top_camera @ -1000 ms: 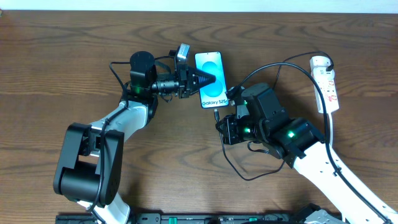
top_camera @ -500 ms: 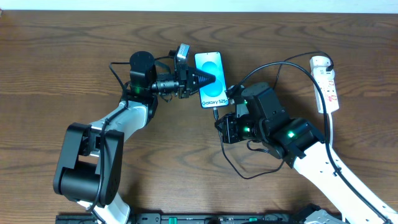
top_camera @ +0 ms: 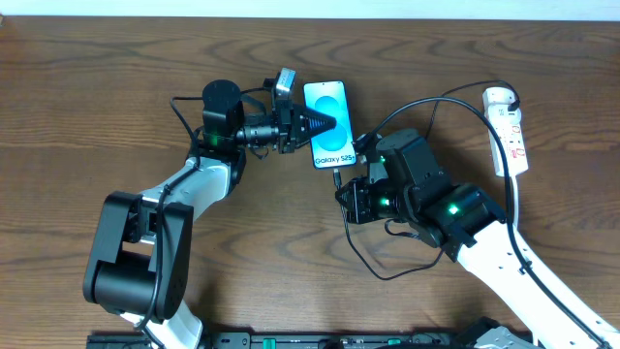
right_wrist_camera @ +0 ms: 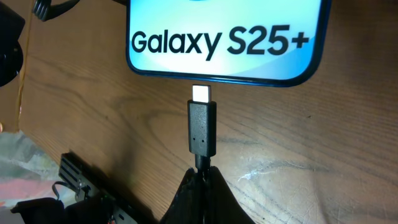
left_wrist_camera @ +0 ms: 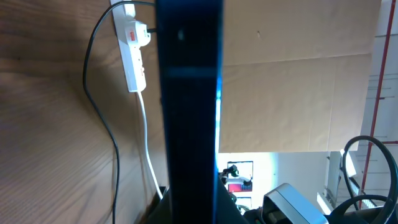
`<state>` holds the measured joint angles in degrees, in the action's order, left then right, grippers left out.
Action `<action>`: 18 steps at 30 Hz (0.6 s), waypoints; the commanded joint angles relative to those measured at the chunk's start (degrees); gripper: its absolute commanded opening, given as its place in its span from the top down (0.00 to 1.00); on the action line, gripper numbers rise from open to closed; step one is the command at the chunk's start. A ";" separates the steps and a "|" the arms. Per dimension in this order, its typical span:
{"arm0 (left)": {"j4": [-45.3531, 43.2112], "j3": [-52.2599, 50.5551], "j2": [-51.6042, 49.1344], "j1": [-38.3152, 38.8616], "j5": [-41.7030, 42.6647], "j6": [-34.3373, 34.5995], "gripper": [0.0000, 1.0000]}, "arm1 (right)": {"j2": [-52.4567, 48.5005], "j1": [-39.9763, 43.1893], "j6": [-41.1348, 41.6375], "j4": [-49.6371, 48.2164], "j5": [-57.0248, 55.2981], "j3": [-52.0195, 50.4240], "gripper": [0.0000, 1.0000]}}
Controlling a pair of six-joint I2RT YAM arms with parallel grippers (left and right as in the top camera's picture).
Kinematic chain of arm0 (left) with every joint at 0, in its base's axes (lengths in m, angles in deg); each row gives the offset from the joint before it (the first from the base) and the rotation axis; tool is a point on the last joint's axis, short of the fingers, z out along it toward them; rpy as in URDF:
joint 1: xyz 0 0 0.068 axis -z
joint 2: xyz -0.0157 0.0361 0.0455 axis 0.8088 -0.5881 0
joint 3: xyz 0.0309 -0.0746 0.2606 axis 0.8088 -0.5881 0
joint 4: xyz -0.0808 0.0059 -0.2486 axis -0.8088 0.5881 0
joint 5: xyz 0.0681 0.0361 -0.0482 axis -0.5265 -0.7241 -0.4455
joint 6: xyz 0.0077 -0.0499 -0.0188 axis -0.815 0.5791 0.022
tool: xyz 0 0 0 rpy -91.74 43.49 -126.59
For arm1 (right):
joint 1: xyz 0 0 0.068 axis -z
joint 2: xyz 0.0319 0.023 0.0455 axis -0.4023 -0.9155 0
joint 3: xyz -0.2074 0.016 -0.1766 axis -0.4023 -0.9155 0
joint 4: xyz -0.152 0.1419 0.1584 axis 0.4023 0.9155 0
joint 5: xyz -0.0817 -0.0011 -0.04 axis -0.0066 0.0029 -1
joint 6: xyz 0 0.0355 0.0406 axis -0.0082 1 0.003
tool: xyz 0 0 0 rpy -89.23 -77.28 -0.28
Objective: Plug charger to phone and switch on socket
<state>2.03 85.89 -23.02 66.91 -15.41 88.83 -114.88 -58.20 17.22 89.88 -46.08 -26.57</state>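
Observation:
The phone (top_camera: 327, 123) is held above the wooden table with its lit blue screen up. My left gripper (top_camera: 320, 123) is shut on the phone from its left side; in the left wrist view the phone's dark edge (left_wrist_camera: 189, 112) fills the middle. My right gripper (right_wrist_camera: 200, 177) is shut on the charger (right_wrist_camera: 201, 127) just behind its plug. The metal tip sits right at the phone's bottom edge (right_wrist_camera: 227, 43), by the "Galaxy S25+" text. The plug also shows in the overhead view (top_camera: 336, 178). The socket (top_camera: 508, 128) lies at the far right, the black cable running to it.
The black cable (top_camera: 373, 262) loops on the table in front of my right arm. The power strip's white cord (top_camera: 513, 199) runs down the right side. The power strip also shows in the left wrist view (left_wrist_camera: 132, 53).
The plug tip is still close to the phone's bottom edge. The left arm and phone have not moved.

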 commanded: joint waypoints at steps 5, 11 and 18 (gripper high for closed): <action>-0.59 1.16 0.85 0.07 1.27 -1.11 0.93 | 0.46 -0.11 0.63 -0.76 0.33 0.24 0.99; -0.59 1.16 0.85 0.07 1.44 -1.31 0.92 | 0.46 -0.07 0.63 -0.81 -0.17 0.24 0.99; -0.61 1.16 0.85 0.07 1.55 -2.54 0.93 | 0.46 -0.07 0.83 -0.94 -1.57 0.24 0.99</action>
<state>2.01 85.89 -23.02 66.91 -15.41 88.50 -114.88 -58.20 17.25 89.29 -46.35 -26.57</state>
